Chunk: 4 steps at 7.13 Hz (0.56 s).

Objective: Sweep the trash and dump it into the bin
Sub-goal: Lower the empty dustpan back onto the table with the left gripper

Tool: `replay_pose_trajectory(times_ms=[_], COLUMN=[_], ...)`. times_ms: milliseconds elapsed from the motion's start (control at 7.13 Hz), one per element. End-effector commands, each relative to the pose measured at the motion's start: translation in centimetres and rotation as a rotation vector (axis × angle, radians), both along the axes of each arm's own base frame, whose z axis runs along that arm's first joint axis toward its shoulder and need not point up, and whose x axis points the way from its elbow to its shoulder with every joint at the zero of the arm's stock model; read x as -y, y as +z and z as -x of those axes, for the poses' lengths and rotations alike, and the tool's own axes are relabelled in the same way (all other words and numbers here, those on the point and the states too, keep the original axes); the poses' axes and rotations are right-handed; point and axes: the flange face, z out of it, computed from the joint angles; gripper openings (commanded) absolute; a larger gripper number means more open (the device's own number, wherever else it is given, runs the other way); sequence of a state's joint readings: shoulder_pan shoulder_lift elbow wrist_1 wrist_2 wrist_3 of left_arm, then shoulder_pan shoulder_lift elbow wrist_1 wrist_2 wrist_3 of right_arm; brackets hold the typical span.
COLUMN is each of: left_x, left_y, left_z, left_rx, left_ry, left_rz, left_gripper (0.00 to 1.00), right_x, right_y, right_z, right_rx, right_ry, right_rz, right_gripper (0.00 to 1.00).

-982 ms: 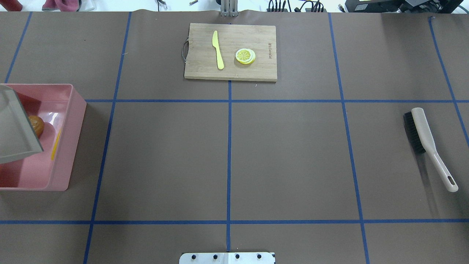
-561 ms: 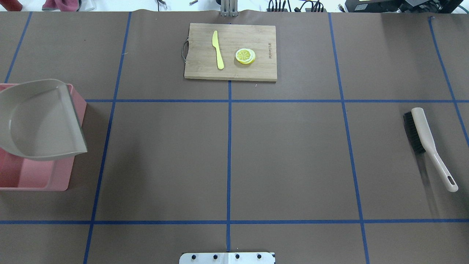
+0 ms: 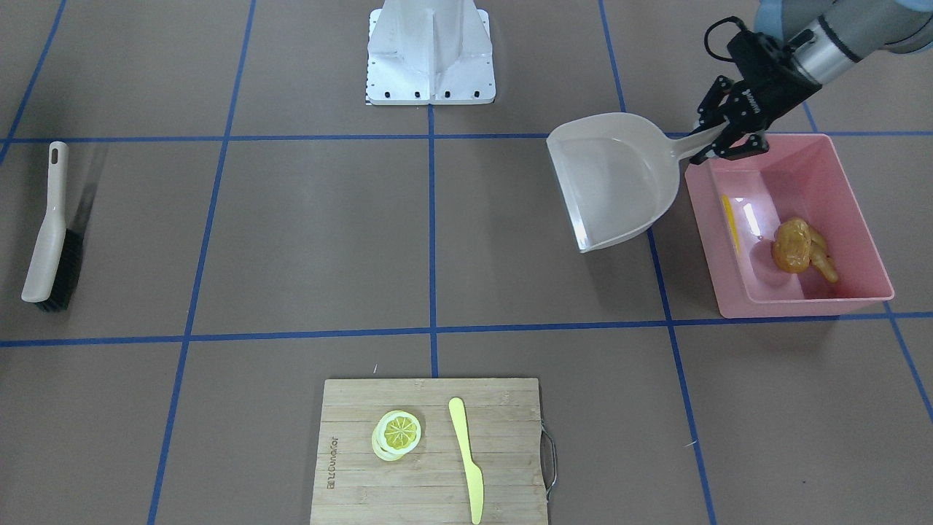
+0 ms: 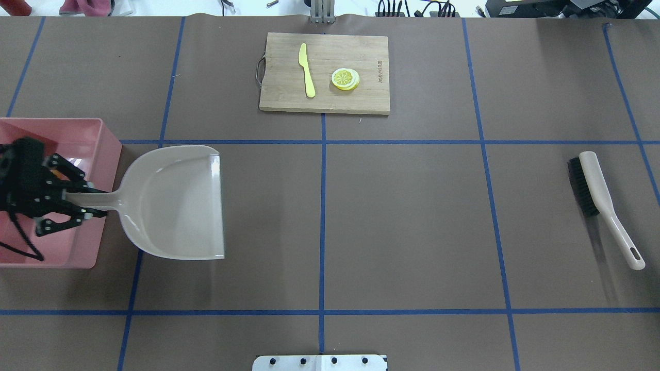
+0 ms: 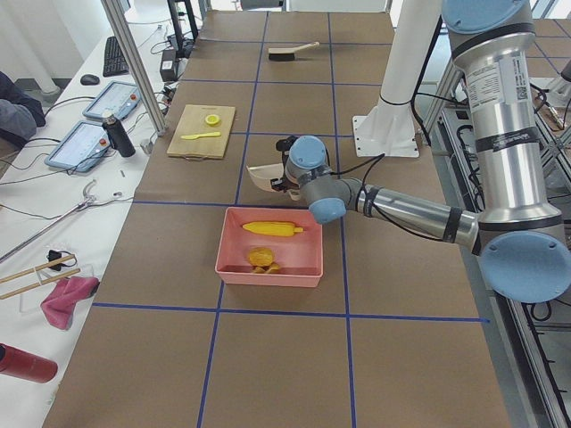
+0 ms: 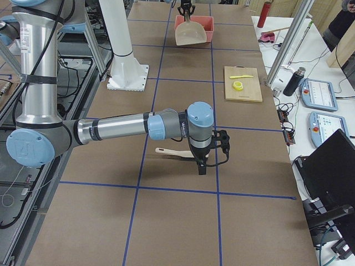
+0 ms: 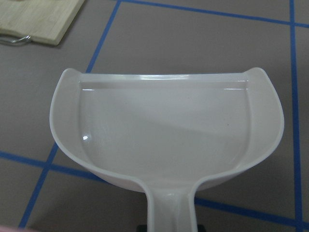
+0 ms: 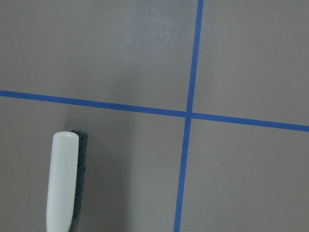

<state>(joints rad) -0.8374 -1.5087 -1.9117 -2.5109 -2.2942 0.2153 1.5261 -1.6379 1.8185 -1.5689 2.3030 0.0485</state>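
- All trash (image 3: pixel 791 246) in view lies inside the bin (image 3: pixel 802 306); dumping looks done.
- Left hand (image 3: pixel 721 146) clamps the empty dustpan (image 3: pixel 612 182) by its handle; setting it down is still to do.
- Right hand (image 6: pixel 201 168): open and empty above the brush.

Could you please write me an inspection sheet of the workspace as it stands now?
Surface: table, brown paper with a blue tape grid.
Job's things: corn and brown toy food lie in the bin; the dustpan is empty, beside the bin; the brush lies on the table at the robot's right.
Clutter: board with knife and lemon slice.
Grippers: left gripper shut on the dustpan's handle; right gripper near the brush, open and empty.
Cables: black cable loops at the left wrist.
Surroundings: bench with tablets.
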Motion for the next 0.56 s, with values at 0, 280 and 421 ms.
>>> replay_pose_trajectory(times_ms=[0,280,421], left_x=[0.4,1.4,1.5], left_y=[-3.1,-4.1,-3.7], left_z=[-10.8,-16.5,-16.7], left_rx=[-0.069,-0.079,-0.068], left_ry=[0.06,0.103,0.102], left_rz=[-0.109,-0.109,-0.098], left_gripper=[0.0,0.0,0.0], right_x=[0.1,0.2,0.2], right_y=[0.0,0.4,0.4], right_z=[0.0,0.0,0.0], right_rx=[-0.008,-0.013,-0.013], right_ry=[-0.001,0.0,0.0], right_rz=[-0.004,0.003,0.003], right_gripper=[1.0,1.0,1.0])
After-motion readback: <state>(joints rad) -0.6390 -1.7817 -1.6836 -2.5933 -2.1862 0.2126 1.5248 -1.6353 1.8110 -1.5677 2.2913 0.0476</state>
